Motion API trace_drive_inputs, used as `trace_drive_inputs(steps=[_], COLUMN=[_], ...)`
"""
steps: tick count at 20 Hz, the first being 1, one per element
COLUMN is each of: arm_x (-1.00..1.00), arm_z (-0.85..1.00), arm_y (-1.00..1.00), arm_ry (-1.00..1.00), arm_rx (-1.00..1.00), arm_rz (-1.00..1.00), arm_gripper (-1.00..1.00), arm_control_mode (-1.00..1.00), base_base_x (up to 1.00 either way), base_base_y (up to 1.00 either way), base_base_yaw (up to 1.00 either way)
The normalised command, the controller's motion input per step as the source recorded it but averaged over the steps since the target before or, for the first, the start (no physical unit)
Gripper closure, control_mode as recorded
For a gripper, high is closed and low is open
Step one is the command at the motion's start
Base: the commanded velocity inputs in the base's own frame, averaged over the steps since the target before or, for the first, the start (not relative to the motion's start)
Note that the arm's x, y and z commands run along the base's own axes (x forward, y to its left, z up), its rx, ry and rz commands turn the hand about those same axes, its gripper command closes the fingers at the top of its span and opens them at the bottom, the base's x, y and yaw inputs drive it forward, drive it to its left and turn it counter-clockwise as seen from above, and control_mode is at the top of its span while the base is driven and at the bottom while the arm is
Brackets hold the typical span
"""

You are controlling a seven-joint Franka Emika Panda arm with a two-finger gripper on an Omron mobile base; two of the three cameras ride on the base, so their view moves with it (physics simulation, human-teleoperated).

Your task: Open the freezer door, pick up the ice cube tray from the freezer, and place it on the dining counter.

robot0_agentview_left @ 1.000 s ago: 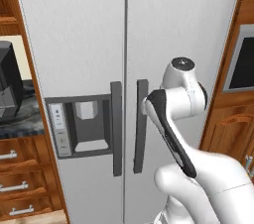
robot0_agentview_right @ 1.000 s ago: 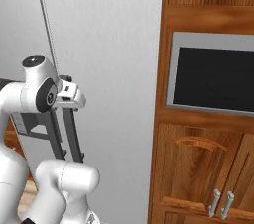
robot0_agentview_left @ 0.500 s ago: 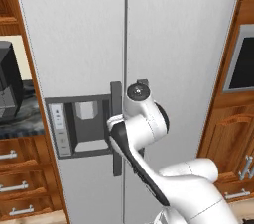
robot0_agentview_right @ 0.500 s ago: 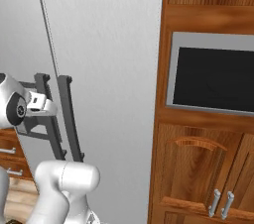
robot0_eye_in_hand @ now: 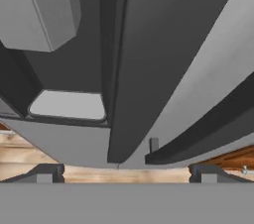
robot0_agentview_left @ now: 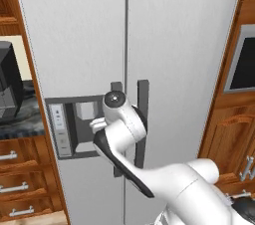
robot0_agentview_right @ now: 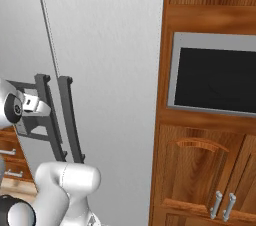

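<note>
The freezer door point(robot0_agentview_left: 74, 35) with its dark dispenser panel point(robot0_agentview_left: 74, 129) is shut, so the freezer's inside and the ice cube tray are hidden. The dining counter is out of view. My arm reaches across the door's dark bar handle point(robot0_agentview_left: 117, 88). In the hand view my gripper point(robot0_eye_in_hand: 126, 176) is open, its fingertips point(robot0_eye_in_hand: 47, 173) spread wide just short of that handle point(robot0_eye_in_hand: 116, 69), with nothing between them. The dispenser recess point(robot0_eye_in_hand: 64, 104) lies to the handle's left. From the right side my hand point(robot0_agentview_right: 27, 105) sits against the handle point(robot0_agentview_right: 47, 115).
The plain fridge door point(robot0_agentview_left: 184, 45) with its own handle point(robot0_agentview_left: 142, 119) is shut beside it. A black appliance point(robot0_agentview_left: 10, 89) stands on the wall counter at left above wooden drawers point(robot0_agentview_left: 15, 186). A built-in oven point(robot0_agentview_right: 215, 77) and wood cabinets point(robot0_agentview_right: 200, 170) are at right.
My arm has swung left and down, from in front of the plain door to the freezer door's handle and dispenser. The gripper stays open. Both doors remain shut.
</note>
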Motion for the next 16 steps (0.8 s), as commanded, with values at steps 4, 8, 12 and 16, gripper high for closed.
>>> trace_drive_inputs(steps=[4,8,12,16], arm_x=[0.24,0.36,0.37,0.45], arm_z=[-0.3,-0.28,-0.15,-0.22], arm_y=[0.0,0.0,-0.08,-0.11], arm_ry=[-0.02,-0.03,-0.03,0.0], arm_rx=[0.0,0.0,0.0,0.0], arm_rz=[0.0,0.0,0.0,0.0], arm_gripper=[-1.0,-1.0,-1.0,-1.0], arm_control_mode=[-1.0,-1.0,-1.0,-1.0], base_base_x=[0.0,0.0,0.0,0.0], base_base_y=[0.0,0.0,0.0,0.0], base_base_yaw=[0.0,0.0,0.0,0.0])
